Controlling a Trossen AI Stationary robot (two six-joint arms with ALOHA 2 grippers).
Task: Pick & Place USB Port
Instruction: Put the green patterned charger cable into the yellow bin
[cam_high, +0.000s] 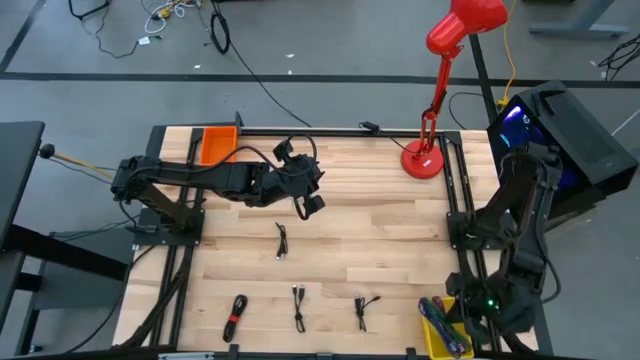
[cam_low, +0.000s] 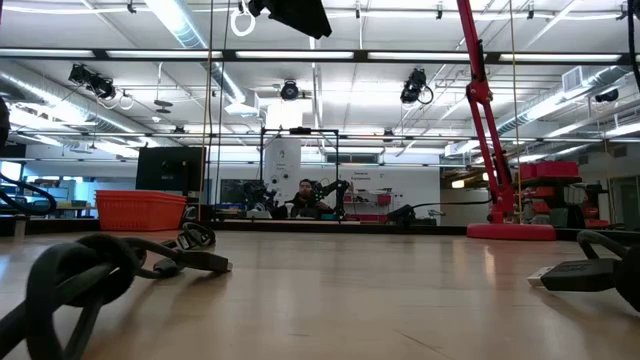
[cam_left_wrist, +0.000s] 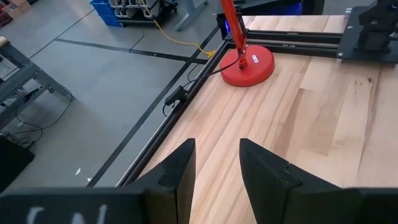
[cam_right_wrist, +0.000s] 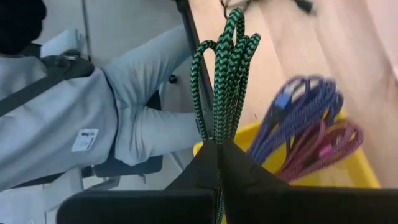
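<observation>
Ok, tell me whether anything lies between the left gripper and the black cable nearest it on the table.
Nothing visible does: only bare table lies between the open left gripper and that black cable. The right gripper holds a green cable by the yellow bin.

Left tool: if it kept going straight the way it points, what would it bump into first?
Probably nothing soon. The open left tool points across bare table toward its back edge; the red lamp base sits slightly to one side, though depth is unclear.

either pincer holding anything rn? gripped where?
Right pincer is shut on a green-and-black braided cable, pinched at the bundle's lower end over the yellow bin. Left pincer is open, empty.
</observation>
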